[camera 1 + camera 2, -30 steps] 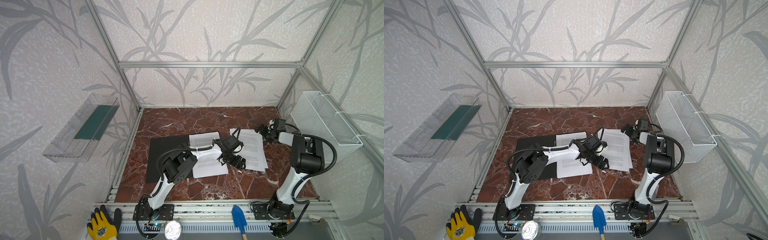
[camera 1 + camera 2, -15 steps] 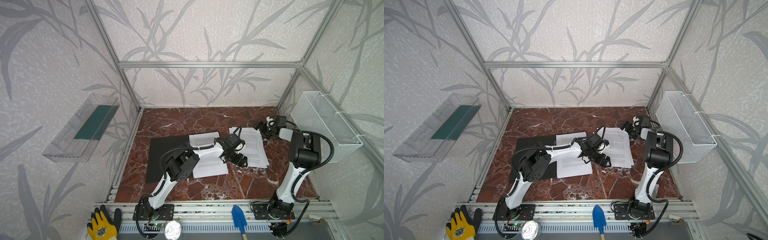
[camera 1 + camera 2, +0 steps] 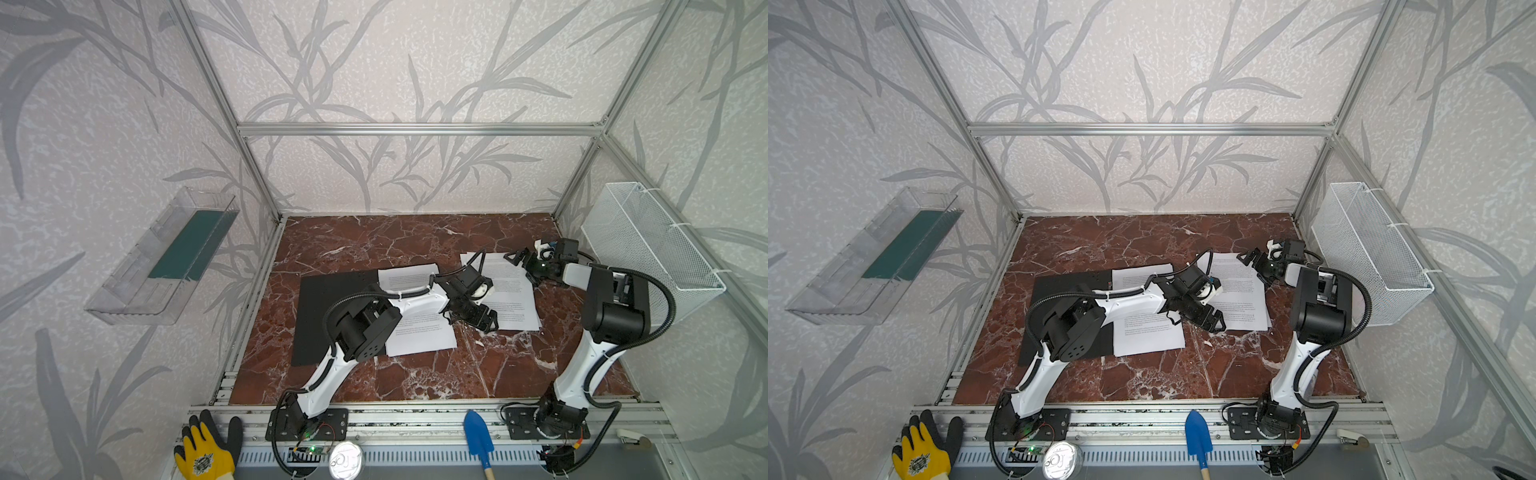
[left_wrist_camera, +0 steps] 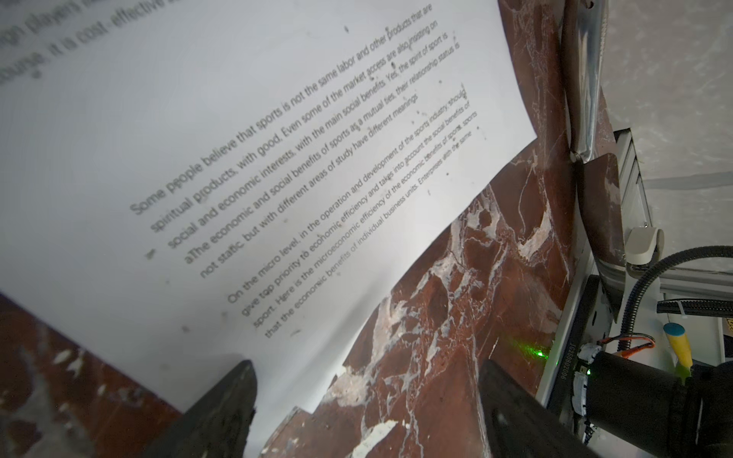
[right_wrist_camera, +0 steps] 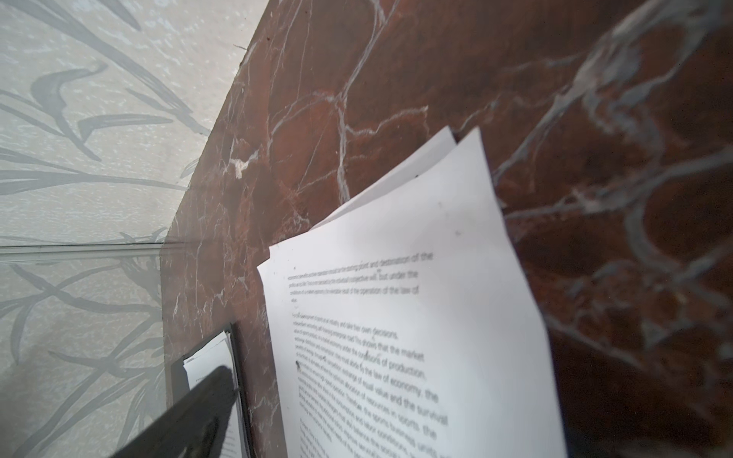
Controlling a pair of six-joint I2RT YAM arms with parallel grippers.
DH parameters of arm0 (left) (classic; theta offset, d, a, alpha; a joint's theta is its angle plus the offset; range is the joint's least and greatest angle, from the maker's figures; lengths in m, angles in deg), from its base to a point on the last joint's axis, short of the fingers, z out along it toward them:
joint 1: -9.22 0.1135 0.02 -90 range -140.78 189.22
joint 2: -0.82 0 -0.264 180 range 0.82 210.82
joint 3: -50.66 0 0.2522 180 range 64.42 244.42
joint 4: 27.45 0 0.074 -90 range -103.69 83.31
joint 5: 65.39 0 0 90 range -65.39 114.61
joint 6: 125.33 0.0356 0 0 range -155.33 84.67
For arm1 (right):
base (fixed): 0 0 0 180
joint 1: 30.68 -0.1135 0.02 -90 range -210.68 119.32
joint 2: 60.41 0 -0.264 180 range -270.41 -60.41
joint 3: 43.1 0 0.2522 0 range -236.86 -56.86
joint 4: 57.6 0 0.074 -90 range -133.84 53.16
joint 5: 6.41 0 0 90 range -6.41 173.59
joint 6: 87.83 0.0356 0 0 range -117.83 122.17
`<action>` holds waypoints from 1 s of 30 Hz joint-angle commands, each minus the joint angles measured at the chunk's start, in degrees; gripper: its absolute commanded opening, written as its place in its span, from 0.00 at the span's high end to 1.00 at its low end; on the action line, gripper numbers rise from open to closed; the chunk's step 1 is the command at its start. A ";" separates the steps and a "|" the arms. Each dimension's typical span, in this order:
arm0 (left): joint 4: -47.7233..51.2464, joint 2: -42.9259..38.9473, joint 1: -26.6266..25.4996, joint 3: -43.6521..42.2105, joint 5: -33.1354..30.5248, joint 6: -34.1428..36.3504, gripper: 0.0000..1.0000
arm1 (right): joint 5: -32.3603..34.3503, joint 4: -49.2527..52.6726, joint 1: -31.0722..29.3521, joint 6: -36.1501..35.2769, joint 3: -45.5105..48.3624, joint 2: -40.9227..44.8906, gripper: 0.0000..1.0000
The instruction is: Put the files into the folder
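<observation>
The loose files [image 3: 509,291] lie flat on the tabletop [image 3: 415,374], their long side running from the front edge toward the back wall. They sit just right of the open folder [image 3: 332,299], whose right half holds more printed sheets [image 3: 415,336]. We have the left tool [image 3: 484,323] at the pile's near-left corner, the one closest to the folder, with its jaws spread astride that corner and gripping nothing. The right tool [image 3: 521,268] hangs over the far right edge, also spread and empty, so we judge the left arm better placed to draw the pile leftward.
</observation>
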 commanded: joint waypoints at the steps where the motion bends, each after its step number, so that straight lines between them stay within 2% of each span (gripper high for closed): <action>1: 6.61 6.54 0.41 -1.99 -2.67 0.18 0.11 | -2.73 0.38 0.51 1.03 0.74 4.21 0.01; 6: 6.64 6.81 0.41 -1.80 -2.62 0.05 0.11 | -2.54 0.51 0.53 1.57 2.46 7.92 0.02; 16: 6.53 6.68 0.38 -2.34 -2.50 -0.15 0.11 | 0.59 3.24 1.43 -1.44 7.50 12.21 0.14; 24: 6.03 6.30 0.42 -2.75 -1.79 -0.57 0.11 | 5.95 6.02 3.08 -1.44 12.90 17.93 0.33; 30: 5.64 5.71 0.58 -3.40 -1.81 -0.82 0.11 | 6.67 5.59 3.46 -1.53 15.34 18.82 0.42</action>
